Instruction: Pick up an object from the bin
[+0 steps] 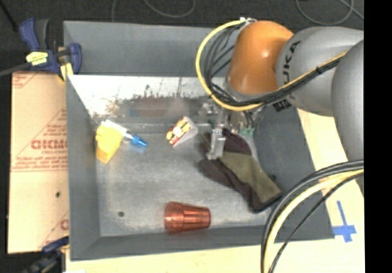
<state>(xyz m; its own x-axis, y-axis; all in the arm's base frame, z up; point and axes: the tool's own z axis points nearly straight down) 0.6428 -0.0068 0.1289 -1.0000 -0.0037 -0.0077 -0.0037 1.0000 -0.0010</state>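
**Copper cup [187,217] up front, gripper [215,143] at the dark cloth [245,177]**

It lies on its side near the bin's [82,161] front edge. By the right wall the gripper sits low on the back corner of the crumpled olive-brown cloth, perhaps a glove; spread or closed, I cannot tell. Soft, light and limp, it wants a pinch on a raised fold.
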